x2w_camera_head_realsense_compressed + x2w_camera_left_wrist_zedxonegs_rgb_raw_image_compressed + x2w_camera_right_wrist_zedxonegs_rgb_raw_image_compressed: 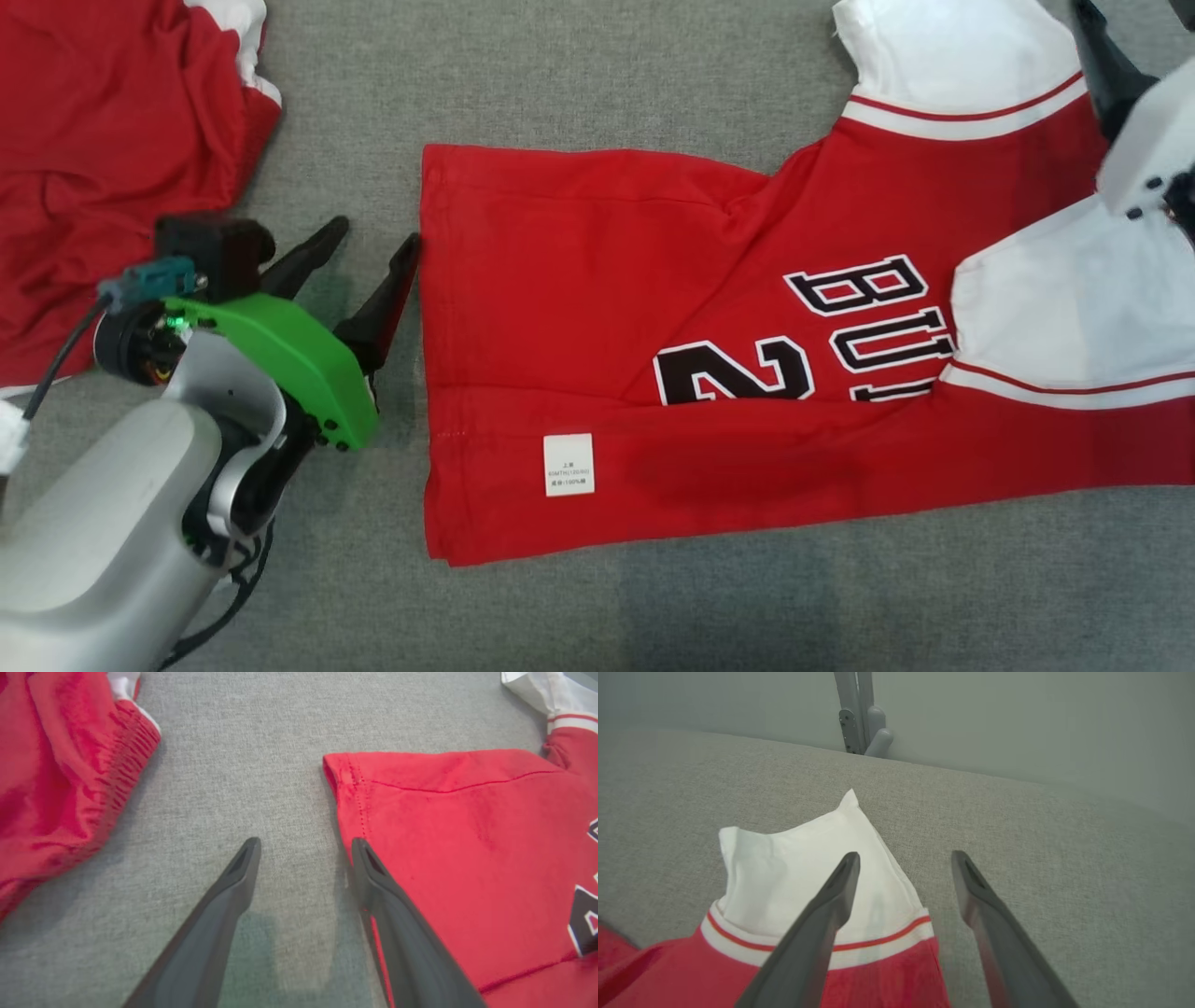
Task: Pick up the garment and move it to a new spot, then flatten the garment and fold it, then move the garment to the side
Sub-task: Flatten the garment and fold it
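Observation:
The garment point(653, 308), a red jersey with white sleeves and black lettering, lies flat and folded on the grey cloth surface point(579, 84). A white label point(569, 464) shows near its hem. My left gripper point(369, 247) stands open just left of the hem, holding nothing. In the left wrist view, the left gripper point(306, 842) has one finger along the edge of the garment point(467, 835) and the other over bare surface. My right gripper point(903, 858) is open and holds nothing, above the garment's white sleeve point(794, 868) at the far right end.
A second red garment point(103, 168) lies bunched at the upper left, also seen close by as a red heap point(60, 774). Beyond the surface's far edge stand a pale wall and a grey metal post point(859, 718).

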Motion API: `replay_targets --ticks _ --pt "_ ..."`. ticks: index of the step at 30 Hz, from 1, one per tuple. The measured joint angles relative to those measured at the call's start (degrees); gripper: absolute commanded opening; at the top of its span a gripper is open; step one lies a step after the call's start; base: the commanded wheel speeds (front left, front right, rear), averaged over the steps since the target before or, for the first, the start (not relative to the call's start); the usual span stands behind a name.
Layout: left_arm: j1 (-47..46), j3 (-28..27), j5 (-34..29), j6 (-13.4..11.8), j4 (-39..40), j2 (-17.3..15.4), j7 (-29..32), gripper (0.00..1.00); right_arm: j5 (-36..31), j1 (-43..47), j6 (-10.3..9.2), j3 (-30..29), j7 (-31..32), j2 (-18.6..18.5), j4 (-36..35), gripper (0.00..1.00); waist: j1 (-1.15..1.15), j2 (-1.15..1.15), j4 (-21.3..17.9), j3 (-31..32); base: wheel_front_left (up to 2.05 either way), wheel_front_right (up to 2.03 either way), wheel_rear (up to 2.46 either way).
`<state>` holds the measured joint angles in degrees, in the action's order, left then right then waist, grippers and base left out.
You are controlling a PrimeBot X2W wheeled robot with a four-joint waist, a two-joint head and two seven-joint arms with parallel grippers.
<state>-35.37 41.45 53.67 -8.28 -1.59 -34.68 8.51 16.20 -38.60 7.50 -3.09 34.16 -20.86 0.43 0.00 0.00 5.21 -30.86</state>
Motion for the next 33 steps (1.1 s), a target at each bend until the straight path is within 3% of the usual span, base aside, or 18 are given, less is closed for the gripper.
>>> replay_targets --ticks 5,11,20,27,30,31,33 --pt "-6.11 1.56 -0.73 3.37 -4.52 3.71 1.11 1.00 -2.38 -9.45 0.01 5.27 -1.20 0.62 8.60 1.00 0.00 0.00 1.46 -3.13 0.00 0.00 0.00" --pt "-8.70 3.11 -0.79 6.25 -5.72 5.77 1.71 1.00 -3.27 -15.30 0.01 8.69 -3.21 0.27 16.19 1.00 0.01 0.00 3.70 -4.46 0.00 0.00 0.00" --pt "-10.57 4.23 -0.30 7.55 -5.05 8.32 2.86 1.00 -3.93 -18.33 0.01 10.00 -5.00 -1.02 21.71 1.00 0.00 0.00 4.77 -4.52 0.00 0.00 0.00" --pt "-11.83 4.90 -0.27 7.70 -4.82 8.45 4.50 1.00 -3.96 -19.31 0.01 11.26 -4.05 -1.46 24.09 1.00 0.00 0.00 4.35 -4.91 0.00 0.00 0.00" --pt "-12.01 5.04 -0.27 7.70 -4.87 8.50 4.53 0.50 -3.69 -19.31 0.01 11.66 -4.02 -1.48 24.86 1.00 0.00 0.00 4.17 -4.90 0.00 0.00 0.00" --pt "-12.08 5.09 -0.29 7.73 -4.90 8.51 4.53 0.45 -3.64 -19.31 0.01 11.70 -4.01 -1.47 25.15 0.94 0.00 0.00 4.13 -4.86 0.00 0.00 0.00" --pt "-12.31 5.12 -0.34 7.75 -4.98 8.56 4.53 0.25 -3.61 -19.31 0.01 11.84 -4.01 -1.46 25.53 0.35 0.00 0.00 4.06 -4.79 0.00 0.00 0.00"
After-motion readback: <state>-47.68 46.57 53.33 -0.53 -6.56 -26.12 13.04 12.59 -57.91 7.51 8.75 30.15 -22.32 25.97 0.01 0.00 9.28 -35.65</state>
